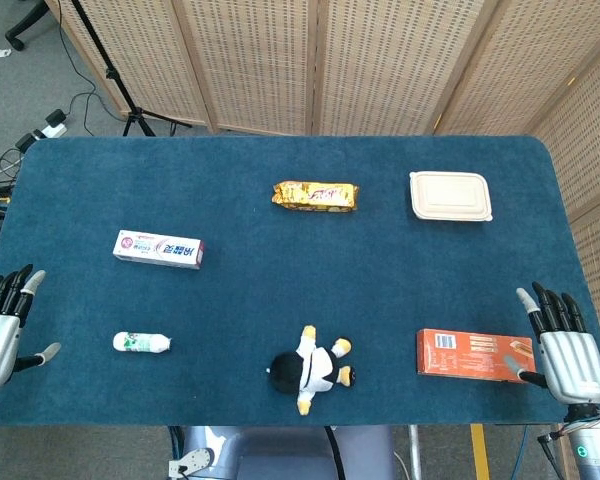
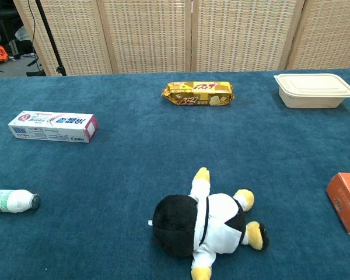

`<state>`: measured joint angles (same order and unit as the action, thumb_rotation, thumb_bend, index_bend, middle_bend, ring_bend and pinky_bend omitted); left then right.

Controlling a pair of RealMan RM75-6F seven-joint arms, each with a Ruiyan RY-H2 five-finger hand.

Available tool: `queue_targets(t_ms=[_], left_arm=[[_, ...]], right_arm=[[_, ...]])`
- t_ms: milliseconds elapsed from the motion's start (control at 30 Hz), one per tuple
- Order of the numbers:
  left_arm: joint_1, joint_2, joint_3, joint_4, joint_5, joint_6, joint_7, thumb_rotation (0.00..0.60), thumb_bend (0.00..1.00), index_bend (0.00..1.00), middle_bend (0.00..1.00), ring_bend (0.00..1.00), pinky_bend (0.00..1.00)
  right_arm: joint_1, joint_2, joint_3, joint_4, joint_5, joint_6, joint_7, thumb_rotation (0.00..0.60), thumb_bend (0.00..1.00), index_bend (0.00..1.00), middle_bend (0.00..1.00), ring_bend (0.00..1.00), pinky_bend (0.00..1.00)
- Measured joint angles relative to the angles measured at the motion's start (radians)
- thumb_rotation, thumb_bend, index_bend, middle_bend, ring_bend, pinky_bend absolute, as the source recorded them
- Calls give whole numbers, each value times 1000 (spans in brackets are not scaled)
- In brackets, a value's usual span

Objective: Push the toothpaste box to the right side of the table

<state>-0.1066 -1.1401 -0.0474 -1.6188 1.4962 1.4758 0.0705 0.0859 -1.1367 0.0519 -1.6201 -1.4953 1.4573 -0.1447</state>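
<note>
Closed beige lunch box — contents hidden — far from toothpaste box

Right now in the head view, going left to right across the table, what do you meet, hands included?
Left hand → toothpaste box → plush doll → takeout container → right hand. The small bottle, snack pack and orange box overlap others in the order, so I leave them out.

A robot test room: blue cloth table with mixed household items, woven folding screens behind, a tripod and cables on grey floor.
</note>
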Motion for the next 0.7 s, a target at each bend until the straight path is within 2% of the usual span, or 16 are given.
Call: queue_targets(t_ms=[267,567,700], left_arm=[[-19,-4,-22,-6,-31,-35,-131,600,0,0,0,0,0],[-66,20,-64,-4,-122,-168,-353,600,0,0,0,0,0],[-91,53,-79,-19,-153,-252,-490,600,0,0,0,0,0]], right_arm=[[1,-3,1,0,6,-6,-6,600,260,0,0,0,0],[5,-8,-2,0,5,-13,-17,600,260,0,0,0,0],[7,-11,-5,-2,3,-17,-25,600,260,0,0,0,0]])
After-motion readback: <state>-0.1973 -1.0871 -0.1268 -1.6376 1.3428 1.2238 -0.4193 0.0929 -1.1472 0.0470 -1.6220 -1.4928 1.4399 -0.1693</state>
